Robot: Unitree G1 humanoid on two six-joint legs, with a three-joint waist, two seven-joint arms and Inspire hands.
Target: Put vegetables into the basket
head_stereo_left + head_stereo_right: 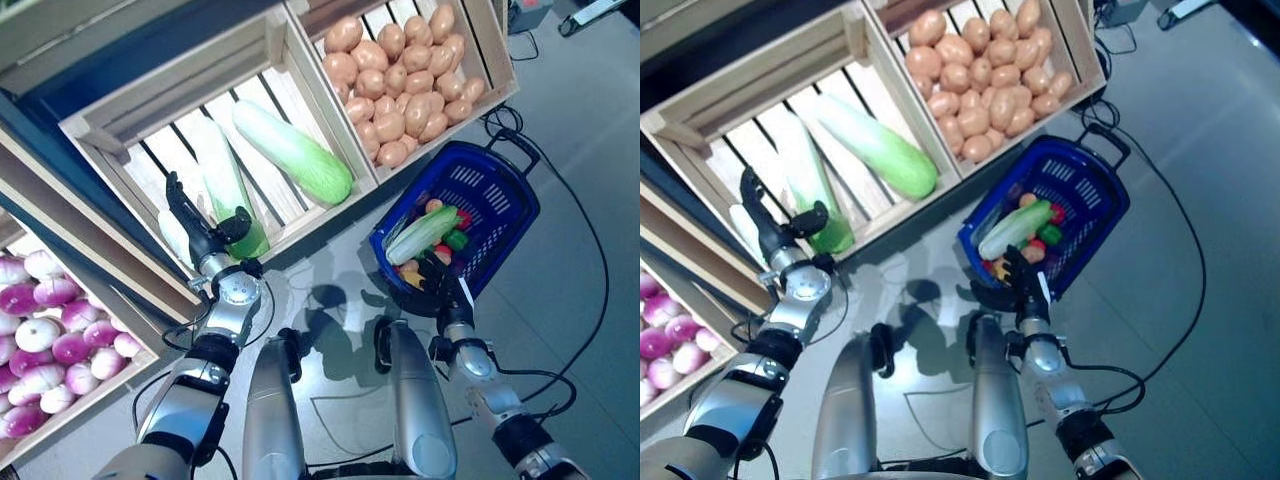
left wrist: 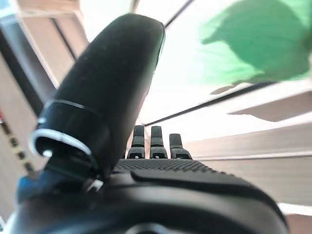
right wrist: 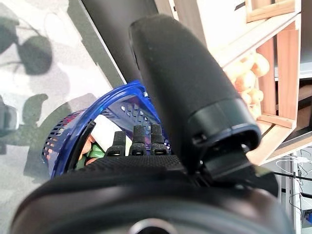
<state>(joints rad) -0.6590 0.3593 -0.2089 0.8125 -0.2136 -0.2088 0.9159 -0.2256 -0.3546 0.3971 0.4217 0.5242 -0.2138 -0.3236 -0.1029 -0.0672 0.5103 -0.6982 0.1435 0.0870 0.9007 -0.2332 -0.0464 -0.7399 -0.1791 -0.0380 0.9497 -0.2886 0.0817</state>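
The blue basket stands on the floor by the stand's right end and holds a long pale green cabbage with small red, orange, green and yellow vegetables. My left hand is open, its straight fingers up over the front edge of the wooden crate, right beside a long white and green cabbage; its thumb lies by the cabbage's green end. It holds nothing. My right hand is open at the basket's near rim, fingers straight; the rim shows past them.
A wooden stand with slatted crates fills the left and top. A second long cabbage lies in the same crate. A black cable runs over the grey floor to the right of the basket.
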